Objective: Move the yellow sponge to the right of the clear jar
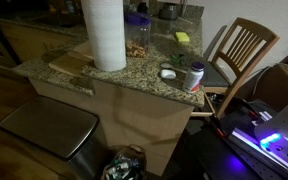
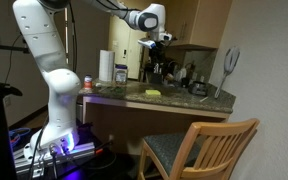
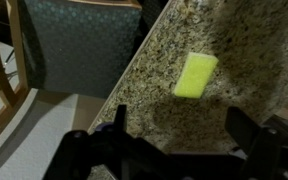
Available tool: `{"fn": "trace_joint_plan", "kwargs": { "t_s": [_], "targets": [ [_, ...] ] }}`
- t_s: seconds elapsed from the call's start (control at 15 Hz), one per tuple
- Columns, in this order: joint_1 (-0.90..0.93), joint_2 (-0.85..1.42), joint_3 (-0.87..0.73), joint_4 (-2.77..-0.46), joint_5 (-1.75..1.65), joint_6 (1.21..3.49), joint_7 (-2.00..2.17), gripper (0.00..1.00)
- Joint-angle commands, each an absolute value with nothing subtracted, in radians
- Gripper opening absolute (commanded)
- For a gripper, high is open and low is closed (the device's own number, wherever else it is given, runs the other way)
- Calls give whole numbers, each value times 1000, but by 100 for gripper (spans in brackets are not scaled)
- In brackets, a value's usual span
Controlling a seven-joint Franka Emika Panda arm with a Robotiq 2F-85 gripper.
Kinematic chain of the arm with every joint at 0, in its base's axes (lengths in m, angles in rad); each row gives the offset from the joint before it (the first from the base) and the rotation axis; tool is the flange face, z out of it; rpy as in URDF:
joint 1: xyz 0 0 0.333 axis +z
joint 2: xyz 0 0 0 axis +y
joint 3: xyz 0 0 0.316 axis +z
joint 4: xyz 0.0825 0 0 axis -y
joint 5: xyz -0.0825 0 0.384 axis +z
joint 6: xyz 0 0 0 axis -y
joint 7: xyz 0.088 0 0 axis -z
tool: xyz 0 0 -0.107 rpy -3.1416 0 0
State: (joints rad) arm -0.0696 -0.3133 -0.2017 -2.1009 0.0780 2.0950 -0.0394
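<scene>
The robot's jaws hang spread wide and empty above the granite tabletop (image 3: 254, 50), where the yellow sponge (image 3: 196, 75) lies flat near the edge, untouched. In an exterior view the clear jar (image 1: 137, 46) stands just beside the tall white paper-towel roll (image 1: 105, 35), apart from the sponge; a wooden chair (image 1: 242, 45) stands at the tabletop's edge.

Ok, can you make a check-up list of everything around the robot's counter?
Surface: granite counter, speckled, in dim light.
Job's things: yellow sponge lying flat near the counter edge, untouched; clear jar near the paper-towel roll.
Clutter: paper-towel roll, white bottle.
Grippers: gripper open, empty, up above the sponge.
Cables: black ones along the robot arm and around its base.
Surroundings: wooden chair, trash can.
</scene>
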Motion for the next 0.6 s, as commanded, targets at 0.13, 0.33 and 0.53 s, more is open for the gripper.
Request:
{"fn": "trace_joint_plan", "kwargs": {
  "t_s": [0.13, 0.33, 0.53],
  "targets": [
    [-84, -255, -113, -2104, -26, 2097, 79, 100],
    [-86, -244, -108, -2104, -35, 2097, 90, 100],
    [-49, -162, -113, -2099, 105, 2032, 48, 100]
  ]
}}
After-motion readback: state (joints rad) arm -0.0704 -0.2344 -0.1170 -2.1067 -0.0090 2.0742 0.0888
